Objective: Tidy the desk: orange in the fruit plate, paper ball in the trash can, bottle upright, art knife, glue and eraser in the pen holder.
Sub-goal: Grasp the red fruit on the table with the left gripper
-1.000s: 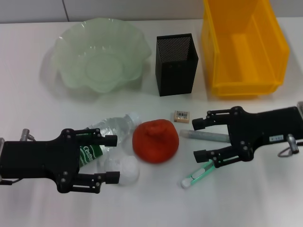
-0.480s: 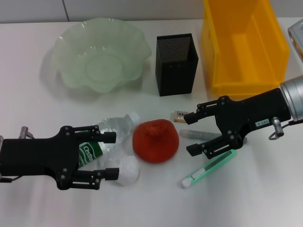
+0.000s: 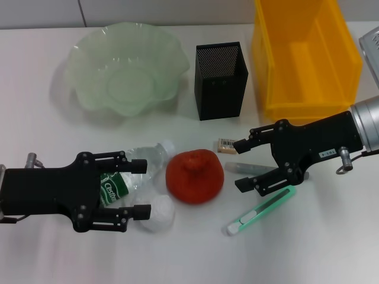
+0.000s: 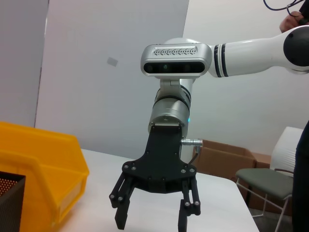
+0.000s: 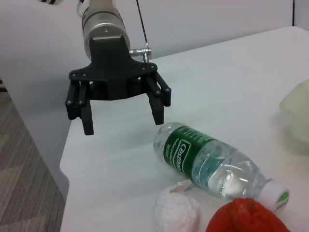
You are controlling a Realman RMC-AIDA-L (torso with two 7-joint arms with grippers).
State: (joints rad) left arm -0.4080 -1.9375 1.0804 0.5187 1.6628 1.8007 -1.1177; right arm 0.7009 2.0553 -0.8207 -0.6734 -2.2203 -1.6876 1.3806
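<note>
Between open hands (image 3: 141, 188) (image 3: 240, 165), orange (image 3: 195, 176) sits.

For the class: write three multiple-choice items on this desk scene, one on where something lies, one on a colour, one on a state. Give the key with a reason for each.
1. Where is the eraser?
A. Inside the pen holder
B. On the table in front of the pen holder
C. In the trash can

2. What colour is the trash can?
A. Yellow
B. Black
C. Pale green

3. How is the bottle placed?
A. Standing upright
B. Lying on its side
C. Resting in the fruit plate

Key: 1 B, the small beige block lies on the white table between the pen holder and the orange. 2 A, the big bin at the far right is bright yellow. 3 B, the bottle lies flat by the open left pincer, cap toward the orange; the open right pincer hovers over the glue.
</note>
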